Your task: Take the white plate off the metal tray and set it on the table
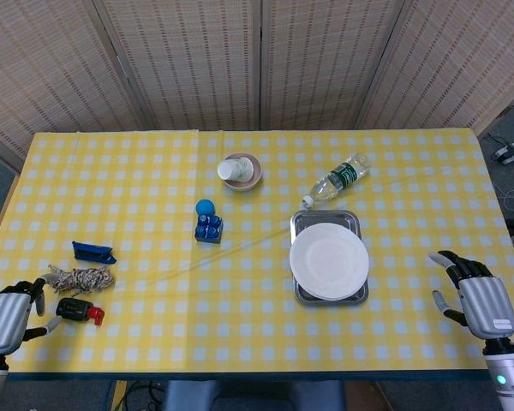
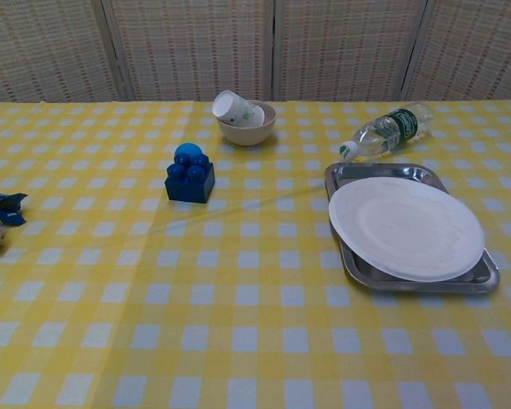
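A round white plate [image 1: 329, 260] [image 2: 406, 226] lies on a rectangular metal tray [image 1: 327, 223] [image 2: 373, 175] at the right of the yellow checked table, covering most of it. My right hand [image 1: 473, 295] hovers near the table's front right edge, well to the right of the tray, fingers apart and holding nothing. At the front left corner my left hand [image 1: 8, 315] hovers with fingers apart, empty, far from the plate. Neither hand shows in the chest view.
A plastic water bottle [image 1: 337, 179] [image 2: 387, 131] lies just behind the tray. A bowl holding a tipped paper cup [image 1: 239, 171] [image 2: 245, 118] sits at the back centre. Blue blocks [image 1: 208, 222] with a ball [image 2: 190, 176] stand mid-table. A blue stapler [image 1: 93, 252], rope bundle [image 1: 80, 278] and black-red tool [image 1: 78, 310] lie front left.
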`<state>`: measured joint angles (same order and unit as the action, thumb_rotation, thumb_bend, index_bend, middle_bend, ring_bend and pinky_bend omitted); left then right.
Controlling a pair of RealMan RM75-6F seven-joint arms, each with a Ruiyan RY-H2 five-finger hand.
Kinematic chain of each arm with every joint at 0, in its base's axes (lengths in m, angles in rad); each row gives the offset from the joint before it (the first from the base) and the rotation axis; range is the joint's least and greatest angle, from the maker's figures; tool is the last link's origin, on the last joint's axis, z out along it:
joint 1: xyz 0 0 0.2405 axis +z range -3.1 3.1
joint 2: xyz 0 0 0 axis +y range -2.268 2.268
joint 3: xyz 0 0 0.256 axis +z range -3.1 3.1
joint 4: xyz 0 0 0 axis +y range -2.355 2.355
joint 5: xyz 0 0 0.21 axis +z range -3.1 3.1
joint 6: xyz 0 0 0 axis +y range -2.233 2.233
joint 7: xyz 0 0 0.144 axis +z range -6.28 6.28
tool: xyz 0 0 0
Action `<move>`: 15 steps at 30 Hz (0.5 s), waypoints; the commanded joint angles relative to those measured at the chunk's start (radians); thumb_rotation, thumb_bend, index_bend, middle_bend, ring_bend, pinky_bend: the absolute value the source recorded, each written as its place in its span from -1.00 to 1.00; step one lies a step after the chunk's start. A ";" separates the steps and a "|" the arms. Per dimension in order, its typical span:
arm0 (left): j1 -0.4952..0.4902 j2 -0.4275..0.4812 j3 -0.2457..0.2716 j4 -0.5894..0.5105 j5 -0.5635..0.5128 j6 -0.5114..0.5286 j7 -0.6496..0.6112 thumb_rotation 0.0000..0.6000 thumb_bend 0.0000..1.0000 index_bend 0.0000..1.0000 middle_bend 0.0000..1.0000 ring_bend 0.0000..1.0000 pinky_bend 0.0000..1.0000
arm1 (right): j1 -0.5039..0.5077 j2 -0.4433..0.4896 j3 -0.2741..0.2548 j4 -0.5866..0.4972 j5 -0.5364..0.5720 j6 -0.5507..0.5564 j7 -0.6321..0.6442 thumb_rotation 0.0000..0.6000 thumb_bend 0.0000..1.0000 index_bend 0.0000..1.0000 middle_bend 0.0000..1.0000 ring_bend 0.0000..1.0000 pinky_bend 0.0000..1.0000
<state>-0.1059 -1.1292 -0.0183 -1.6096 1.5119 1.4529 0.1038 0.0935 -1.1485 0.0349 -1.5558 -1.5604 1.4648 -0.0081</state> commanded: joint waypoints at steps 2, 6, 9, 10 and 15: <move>0.000 -0.004 0.002 0.006 -0.005 -0.006 0.005 1.00 -0.69 -0.31 0.32 -0.15 -0.01 | 0.004 0.001 -0.001 -0.007 -0.007 0.002 -0.004 1.00 -0.39 -0.55 -0.57 -0.50 -0.52; 0.005 0.000 0.003 0.004 -0.004 0.004 0.000 1.00 -0.69 -0.31 0.32 -0.15 -0.01 | 0.013 -0.002 -0.015 -0.007 -0.029 -0.012 -0.014 1.00 -0.39 -0.54 -0.56 -0.50 -0.52; 0.012 0.005 0.003 0.003 -0.001 0.016 -0.007 1.00 -0.69 -0.31 0.32 -0.15 -0.01 | 0.025 -0.013 -0.013 0.000 -0.042 -0.019 -0.023 1.00 -0.39 -0.53 -0.45 -0.48 -0.27; 0.013 0.007 0.003 0.003 0.000 0.019 -0.012 1.00 -0.69 -0.31 0.32 -0.15 -0.01 | 0.031 -0.022 -0.011 0.005 -0.047 -0.019 -0.028 1.00 -0.40 -0.50 -0.36 -0.42 -0.07; 0.023 0.022 0.005 0.002 0.002 0.032 -0.035 1.00 -0.69 -0.31 0.32 -0.15 -0.01 | 0.074 -0.061 0.014 0.014 -0.061 -0.044 -0.095 1.00 -0.57 -0.37 0.16 0.28 0.67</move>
<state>-0.0849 -1.1103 -0.0137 -1.6058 1.5135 1.4827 0.0717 0.1486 -1.1954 0.0374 -1.5434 -1.6159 1.4345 -0.0738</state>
